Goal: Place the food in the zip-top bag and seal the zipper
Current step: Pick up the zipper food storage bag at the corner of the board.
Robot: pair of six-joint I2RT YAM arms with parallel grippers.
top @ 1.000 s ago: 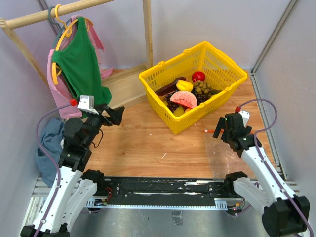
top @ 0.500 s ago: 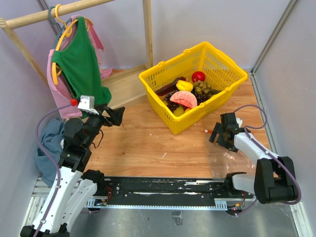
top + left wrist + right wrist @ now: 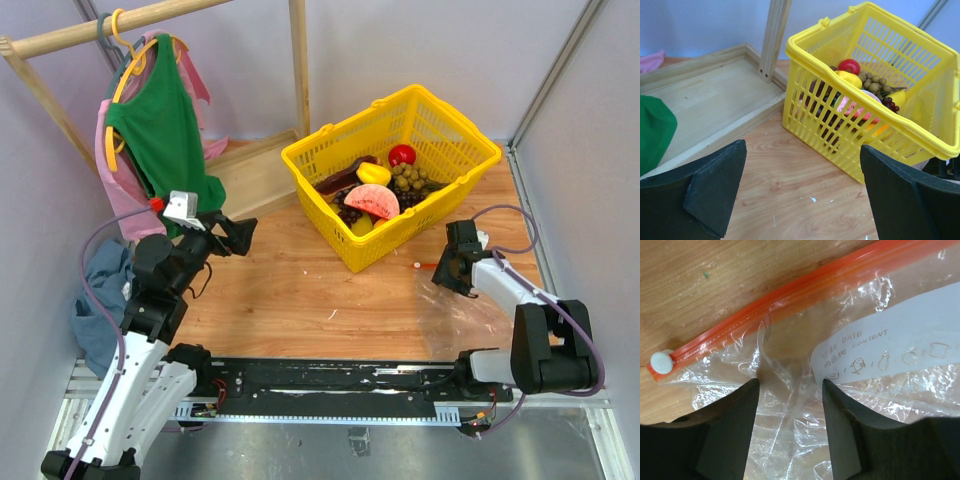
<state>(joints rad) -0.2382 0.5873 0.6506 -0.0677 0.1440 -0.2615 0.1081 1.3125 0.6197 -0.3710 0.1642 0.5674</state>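
The clear zip-top bag point(image 3: 487, 312) lies flat on the wooden table at the right; its red-orange zipper point(image 3: 790, 290), white slider point(image 3: 661, 361) and white label point(image 3: 890, 345) fill the right wrist view. My right gripper point(image 3: 452, 272) point(image 3: 790, 385) presses down on the bag just below the zipper. Its jaws stand partly apart, with wrinkled film between them. The food sits in the yellow basket point(image 3: 350, 121): the watermelon slice point(image 3: 372, 200), yellow pepper point(image 3: 373, 173) and purple grapes point(image 3: 350, 212). My left gripper point(image 3: 240, 233) point(image 3: 802, 150) hovers wide open and holds nothing, left of the basket.
A red round fruit point(image 3: 402, 154) and a brownish bunch point(image 3: 408, 180) also lie in the basket. A wooden clothes rack with a green shirt point(image 3: 160, 130) stands at the back left on its wooden base point(image 3: 250, 170). A blue cloth point(image 3: 105, 290) lies by the left arm.
My right arm has folded down and forward onto the bag, and its jaws have narrowed from wide open. The left arm has barely shifted.
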